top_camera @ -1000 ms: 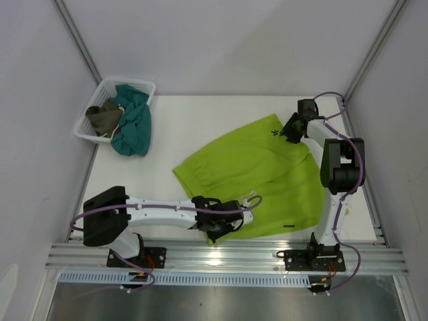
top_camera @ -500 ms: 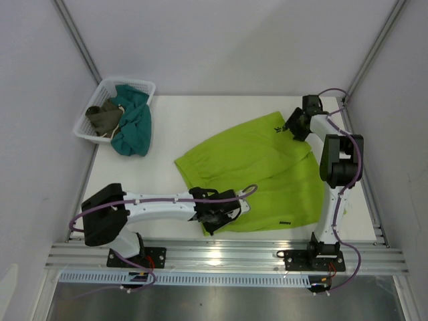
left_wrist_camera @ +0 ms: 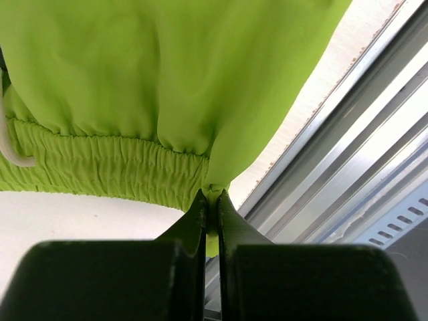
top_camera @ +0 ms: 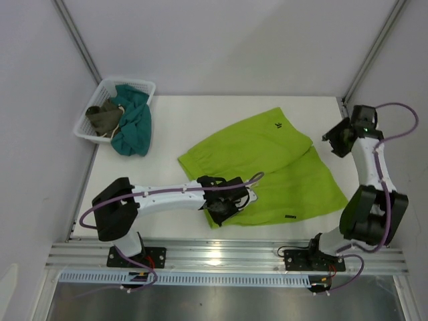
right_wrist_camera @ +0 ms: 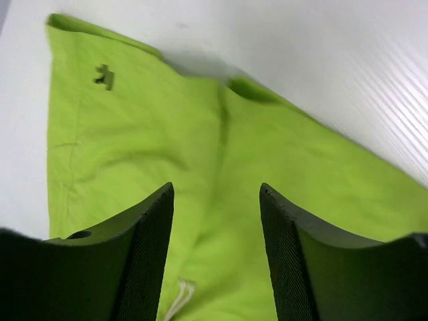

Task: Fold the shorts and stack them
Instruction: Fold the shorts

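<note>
The left gripper (left_wrist_camera: 212, 198), jaws clamped on a waistband (left_wrist_camera: 100, 167) corner of the lime-green shorts (top_camera: 267, 157), works close to the aluminium frame rail (left_wrist_camera: 348, 154), leaving little room towards the near edge of the table (top_camera: 200, 114). The right gripper (right_wrist_camera: 215, 194), fingers apart and empty, hovers clear of the cloth, which spreads open ahead of it. Folding looks barely begun, with no finished fold visible and stacking undone; bare tabletop beyond the garment offers room, the basket (top_camera: 90, 124) well apart, far beyond the left gripper.
</note>
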`<action>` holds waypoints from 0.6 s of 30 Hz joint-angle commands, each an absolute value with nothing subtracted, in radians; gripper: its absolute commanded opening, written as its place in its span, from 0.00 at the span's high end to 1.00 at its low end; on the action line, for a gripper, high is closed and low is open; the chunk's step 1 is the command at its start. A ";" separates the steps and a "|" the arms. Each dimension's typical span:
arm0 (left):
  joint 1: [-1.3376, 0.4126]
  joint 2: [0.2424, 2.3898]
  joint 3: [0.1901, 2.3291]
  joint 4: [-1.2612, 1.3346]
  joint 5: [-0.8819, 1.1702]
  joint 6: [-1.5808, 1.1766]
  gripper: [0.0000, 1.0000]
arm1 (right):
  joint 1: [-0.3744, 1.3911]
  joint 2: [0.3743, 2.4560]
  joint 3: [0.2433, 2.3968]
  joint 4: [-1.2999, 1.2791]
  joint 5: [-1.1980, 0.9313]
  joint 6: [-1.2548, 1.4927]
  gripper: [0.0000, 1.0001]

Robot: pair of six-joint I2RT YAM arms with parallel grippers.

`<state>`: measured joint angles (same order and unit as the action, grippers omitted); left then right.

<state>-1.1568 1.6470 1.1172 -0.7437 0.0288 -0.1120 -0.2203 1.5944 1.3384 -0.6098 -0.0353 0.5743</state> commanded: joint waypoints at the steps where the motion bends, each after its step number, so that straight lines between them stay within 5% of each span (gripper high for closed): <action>1: -1.154 1.655 1.183 -0.779 0.048 -0.109 0.99 | -0.305 1.442 1.198 -0.786 -0.019 0.633 0.44; 18: -1.124 1.723 1.266 -0.841 0.195 -0.115 0.99 | -0.483 1.158 0.989 -0.991 0.039 0.647 0.46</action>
<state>-1.1297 1.7374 1.2396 -0.8261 0.1398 -0.1146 -0.4644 1.1954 1.0080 -0.9615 0.0086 0.6392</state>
